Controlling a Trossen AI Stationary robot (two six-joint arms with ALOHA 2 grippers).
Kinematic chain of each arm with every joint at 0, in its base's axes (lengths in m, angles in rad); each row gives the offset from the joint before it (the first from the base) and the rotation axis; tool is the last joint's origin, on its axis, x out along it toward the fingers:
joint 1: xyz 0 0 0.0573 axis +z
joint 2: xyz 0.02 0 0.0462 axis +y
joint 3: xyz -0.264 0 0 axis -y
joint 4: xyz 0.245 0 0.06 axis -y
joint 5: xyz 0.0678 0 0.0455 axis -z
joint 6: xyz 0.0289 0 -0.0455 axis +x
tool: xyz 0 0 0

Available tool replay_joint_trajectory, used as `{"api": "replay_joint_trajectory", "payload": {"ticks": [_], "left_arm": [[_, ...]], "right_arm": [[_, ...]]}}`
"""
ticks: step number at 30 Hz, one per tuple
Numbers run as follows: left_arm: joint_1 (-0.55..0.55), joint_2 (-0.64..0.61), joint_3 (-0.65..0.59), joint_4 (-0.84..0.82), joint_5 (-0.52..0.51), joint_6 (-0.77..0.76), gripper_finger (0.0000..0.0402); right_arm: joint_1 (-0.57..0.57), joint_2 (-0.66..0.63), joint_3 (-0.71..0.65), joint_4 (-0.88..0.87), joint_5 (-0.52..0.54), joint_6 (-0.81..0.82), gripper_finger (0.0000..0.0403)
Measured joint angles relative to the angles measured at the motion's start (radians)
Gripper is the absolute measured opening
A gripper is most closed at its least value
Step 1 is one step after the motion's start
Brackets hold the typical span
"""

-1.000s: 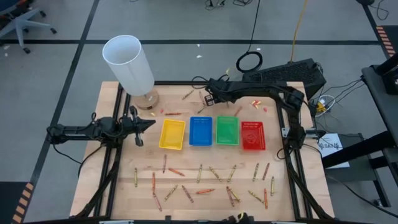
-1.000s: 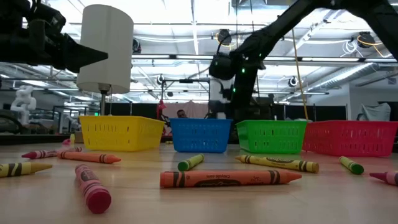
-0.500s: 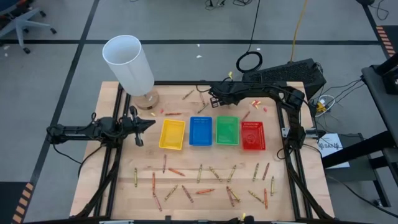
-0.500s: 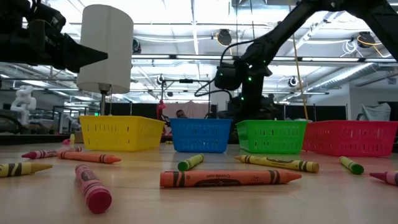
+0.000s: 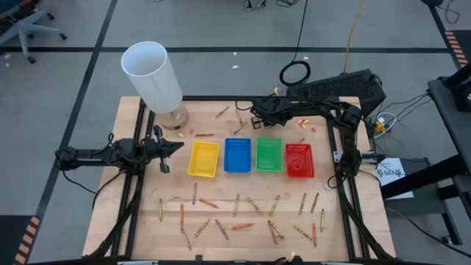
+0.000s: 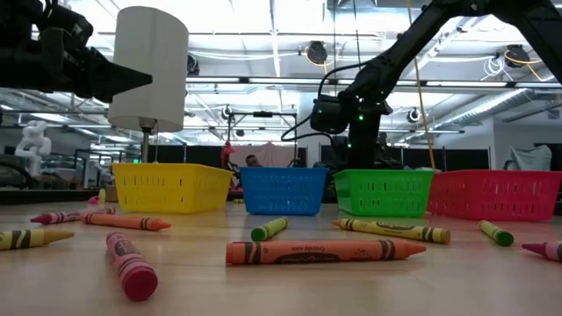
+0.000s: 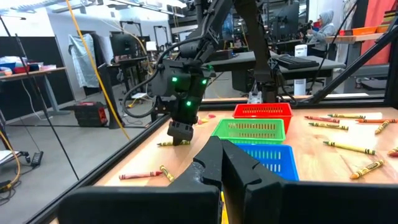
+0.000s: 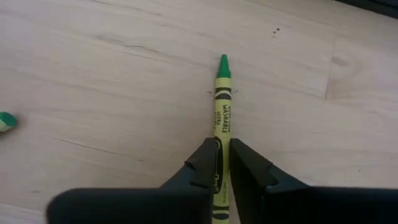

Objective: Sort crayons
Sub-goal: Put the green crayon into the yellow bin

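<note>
My right gripper (image 8: 222, 152) is down at the table behind the blue tray (image 5: 237, 154), closing on a yellow-green crayon (image 8: 222, 106) with a green tip. The left wrist view shows this gripper (image 7: 179, 134) standing on the crayon (image 7: 165, 144). Several other crayons (image 5: 243, 213) lie scattered flat on the near half of the table, and a few (image 5: 204, 135) lie behind the trays. My left gripper (image 5: 175, 147) waits shut and level at the table's left side, holding nothing. My right gripper has the crayon's paper-wrapped body (image 8: 219, 144), back from the green tip (image 8: 222, 62), between its two fingers (image 8: 202, 165). The fingers come steeply down from above, one on each long side. The crayon lies flat on the table.
Yellow (image 5: 204, 158), blue, green (image 5: 268, 154) and red (image 5: 299, 160) trays stand in a row across the middle. A tall white cylinder on a round base (image 5: 153, 73) stands at the far left corner. Another green crayon tip (image 8: 6, 121) lies close by.
My right gripper has come down toward the table behind the trays and drifted a little toward the right edge. Its fingers now stand at the crayon.
</note>
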Motion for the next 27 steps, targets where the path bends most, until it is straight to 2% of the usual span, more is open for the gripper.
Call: {"api": "replay_joint_trajectory", "payload": {"ticks": [2, 14, 21, 27], "left_arm": [[0.000, 0.000, 0.000, 0.000, 0.000, 0.000, 0.0000], [0.000, 0.000, 0.000, -0.001, 0.000, 0.000, 0.0000], [0.000, 0.000, 0.000, -0.001, -0.010, 0.006, 0.0000], [0.000, 0.000, 0.000, -0.001, -0.028, 0.082, 0.0000]], "right_arm": [[0.000, 0.000, -0.001, 0.001, -0.001, -0.001, 0.0007], [0.021, -0.022, 0.004, 0.027, -0.012, -0.050, 0.0003], [0.058, -0.137, 0.004, 0.053, -0.025, -0.168, 0.0003], [0.113, -0.286, 0.005, 0.056, -0.018, -0.308, 0.0003]]}}
